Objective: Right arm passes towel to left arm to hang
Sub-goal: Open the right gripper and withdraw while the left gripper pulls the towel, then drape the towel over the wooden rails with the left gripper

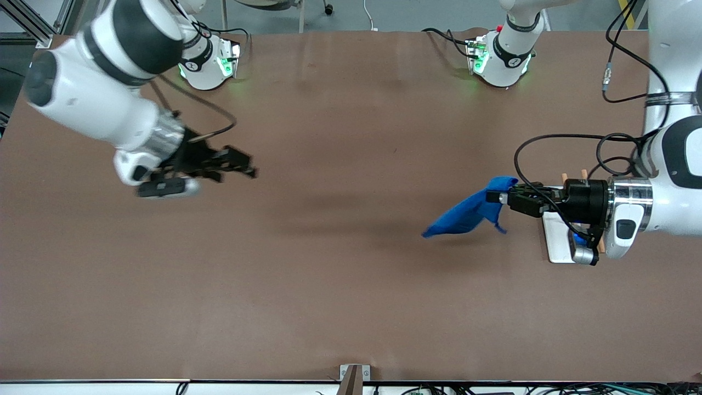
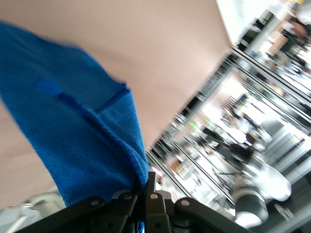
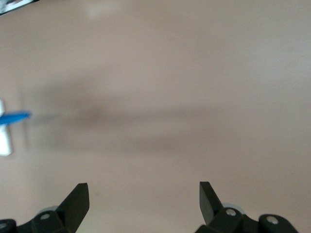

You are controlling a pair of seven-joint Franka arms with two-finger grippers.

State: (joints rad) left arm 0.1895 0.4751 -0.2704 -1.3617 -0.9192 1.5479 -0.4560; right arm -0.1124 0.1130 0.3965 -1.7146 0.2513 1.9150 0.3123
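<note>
The bright blue towel [image 1: 466,214] hangs in the air from one bunched end, over the table toward the left arm's end. My left gripper [image 1: 502,197] is shut on that end, level and pointing toward the middle of the table. In the left wrist view the towel [image 2: 73,136] spreads out from the pinched jaws of the left gripper [image 2: 146,183], its stitched edge showing. My right gripper [image 1: 248,164] stands open and holds nothing, up over the table toward the right arm's end and well apart from the towel. In the right wrist view the right gripper [image 3: 143,193] has only bare table between its spread fingers, and the towel [image 3: 14,117] is a small blue sliver.
A white stand with wooden pegs [image 1: 556,236] sits on the table under the left wrist, partly hidden by it. The brown table [image 1: 340,274] stretches wide between the two arms. The two arm bases stand along the table edge farthest from the front camera.
</note>
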